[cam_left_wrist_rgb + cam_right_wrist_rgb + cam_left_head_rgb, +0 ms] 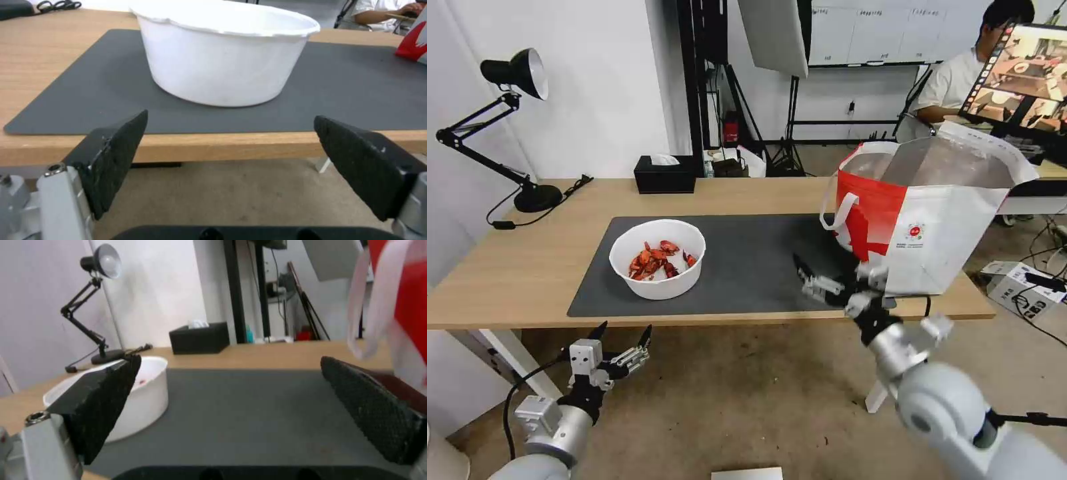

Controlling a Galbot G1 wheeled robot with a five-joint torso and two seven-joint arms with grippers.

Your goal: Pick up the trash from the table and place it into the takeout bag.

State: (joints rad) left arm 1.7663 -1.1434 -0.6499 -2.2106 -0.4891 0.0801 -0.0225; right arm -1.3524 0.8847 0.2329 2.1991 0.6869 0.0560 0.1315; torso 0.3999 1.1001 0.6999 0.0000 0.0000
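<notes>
Trash on the table (534, 267) comes down to one bowl (658, 259) of red shells (657, 260), standing upright on the left half of the grey mat (747, 267), mouth up; being round, it has no long axis to speak of, and its wall flares toward the rim. Largest of the things, the bag (934, 213) stands at the right end of the mat, well apart from the bowl, its mouth open upward and tilted a little toward the robot, its long side running roughly across the table. The main risk is a spill: a pinch on the thin rim could tip the bowl and scatter shells on the way across, and the bag's loop handle (835, 212) or soft wall could catch the bowl at the mouth. The right gripper (817, 280) hovers over the mat's near edge just beside the bag, fingers spread and holding nothing. The left gripper (620, 343) hovers just in front of the table's front edge, facing the bowl's side, also spread and empty.
</notes>
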